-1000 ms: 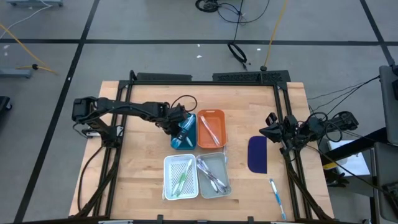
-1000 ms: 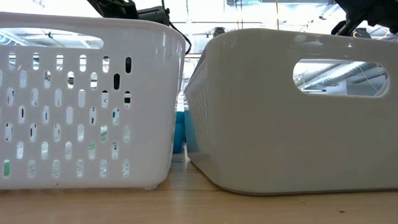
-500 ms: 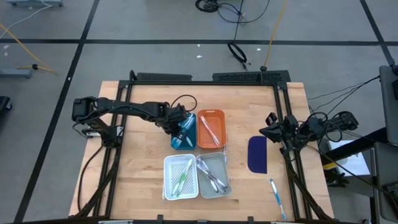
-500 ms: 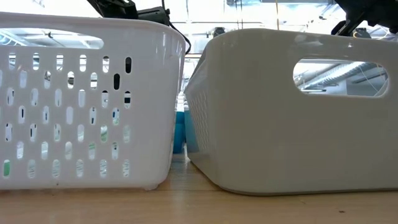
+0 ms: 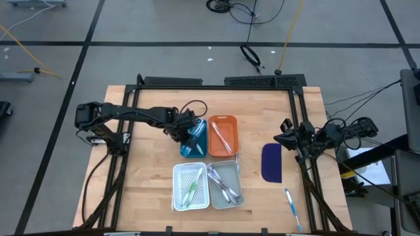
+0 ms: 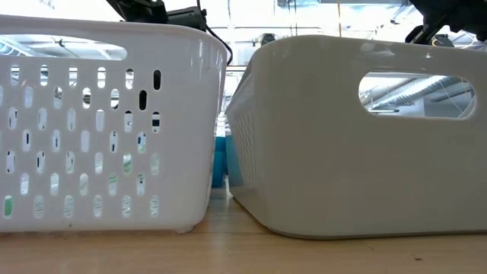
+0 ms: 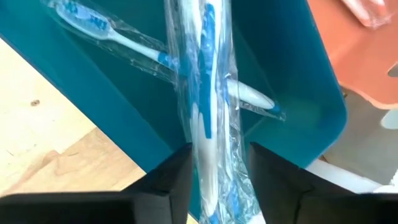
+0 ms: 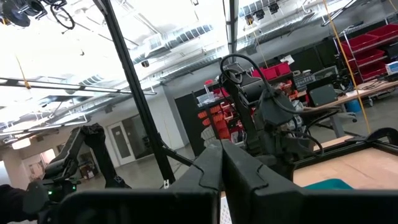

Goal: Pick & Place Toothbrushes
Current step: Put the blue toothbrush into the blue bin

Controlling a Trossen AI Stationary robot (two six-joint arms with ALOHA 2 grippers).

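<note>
My left gripper (image 5: 189,136) hangs over the teal tray (image 5: 197,141), pointing steeply down. In the left wrist view its fingers (image 7: 177,171) stand apart on either side of a blue-and-white toothbrush in a clear wrapper (image 7: 208,93), which reaches from between them into the teal tray (image 7: 93,93). Another wrapped blue toothbrush (image 7: 134,43) lies across the tray's floor beneath it. One more blue toothbrush (image 5: 292,206) lies on the table near the front right. My right gripper (image 5: 287,136) waits shut at the table's right edge, tipped up toward the room (image 8: 221,168). My left gripper has the handle end of the wrapped toothbrush (image 7: 211,180) between its two fingers, which come from above and slant down along it. The wrapper fills most of the gap; whether the fingers touch it I cannot tell. The brush's far end reaches down into the teal tray.
An orange tray (image 5: 222,136) with toothbrushes stands right of the teal one. In front of them stand a white slotted basket (image 5: 190,185) and a grey tray (image 5: 225,183), both holding toothbrushes. A dark blue pad (image 5: 271,162) lies to the right.
</note>
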